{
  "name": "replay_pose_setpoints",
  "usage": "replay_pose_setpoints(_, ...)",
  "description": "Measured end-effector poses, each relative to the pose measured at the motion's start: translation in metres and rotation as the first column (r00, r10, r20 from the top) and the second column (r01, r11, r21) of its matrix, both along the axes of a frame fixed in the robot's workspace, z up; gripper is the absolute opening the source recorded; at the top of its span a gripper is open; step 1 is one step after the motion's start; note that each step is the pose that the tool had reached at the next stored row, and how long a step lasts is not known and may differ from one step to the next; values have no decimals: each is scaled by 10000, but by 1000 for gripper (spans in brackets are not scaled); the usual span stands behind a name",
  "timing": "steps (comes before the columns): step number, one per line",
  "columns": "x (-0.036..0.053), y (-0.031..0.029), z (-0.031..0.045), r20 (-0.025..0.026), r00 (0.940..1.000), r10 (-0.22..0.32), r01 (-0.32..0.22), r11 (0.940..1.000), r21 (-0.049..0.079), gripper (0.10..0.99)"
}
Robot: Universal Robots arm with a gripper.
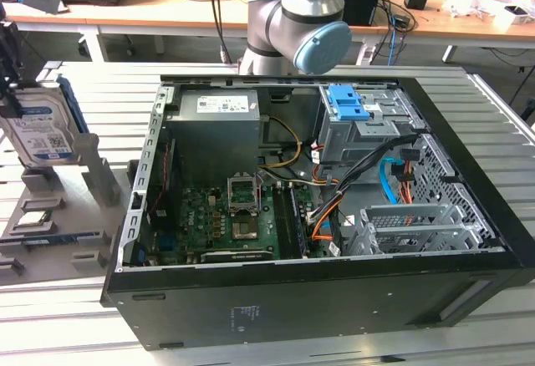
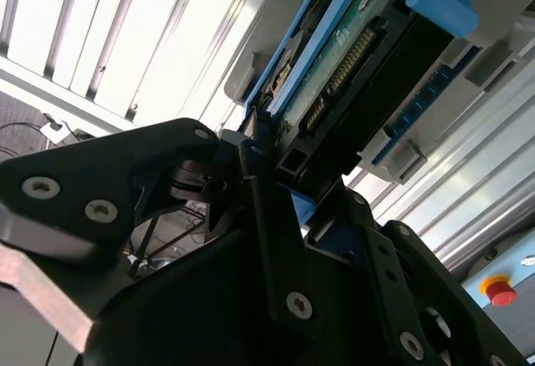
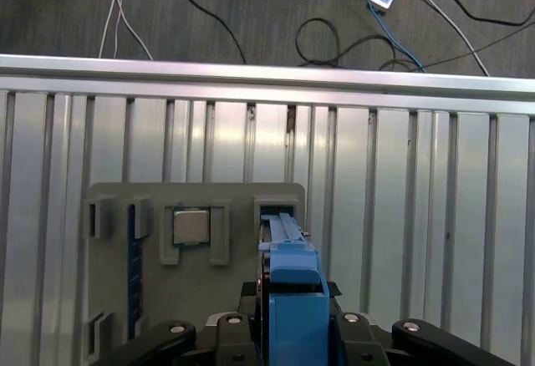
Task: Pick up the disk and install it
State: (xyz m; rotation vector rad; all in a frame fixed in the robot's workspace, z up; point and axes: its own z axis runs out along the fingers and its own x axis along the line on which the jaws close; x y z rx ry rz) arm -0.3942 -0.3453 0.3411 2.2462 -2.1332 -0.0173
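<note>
In the exterior view, most of the tool (image 1: 7,90) was cut off at the exterior view's left edge, and only dark parts of it could be made out above and beside the disk (image 1: 42,128). The disk was seen standing upright on edge in a grey holder (image 1: 94,165) on the slatted metal desk (image 1: 67,324), close beside the open computer case (image 1: 334,299) in the middle. The lower edge of the disk was hidden by the holder, so how deep it sat could not be told.

In the second wrist view, the black fingers (image 2: 261,144) were seen pressed to the end of the disk's blue bracket, with the green circuit board turned towards the camera. The far finger was largely hidden behind the tool's own body. In the first wrist view, the blue bracket was framed closely on both sides by the tool's links, so the tool seemed to be closed on the disk, with no gap visible.

A square silver chip (image 3: 191,226) was seen lying in the next pocket of the holder, just beside the disk. Bare slats were seen around the holder, and beyond it the desk's edge rail (image 3: 267,73) lay near, with the floor and loose cables (image 3: 334,32) past it.
</note>
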Motion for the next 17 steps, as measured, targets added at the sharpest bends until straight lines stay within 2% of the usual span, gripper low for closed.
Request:
replay_pose_setpoints(7, 4, 1, 69, -2, 10000, 0, 0, 10000, 0, 365)
replay_pose_setpoints(14, 8, 2, 191, -4, 10000, 0, 0, 10000, -1, 365)
replay_pose_setpoints(17, 8, 4, 311, -3, 10000, 0, 0, 10000, -4, 365)
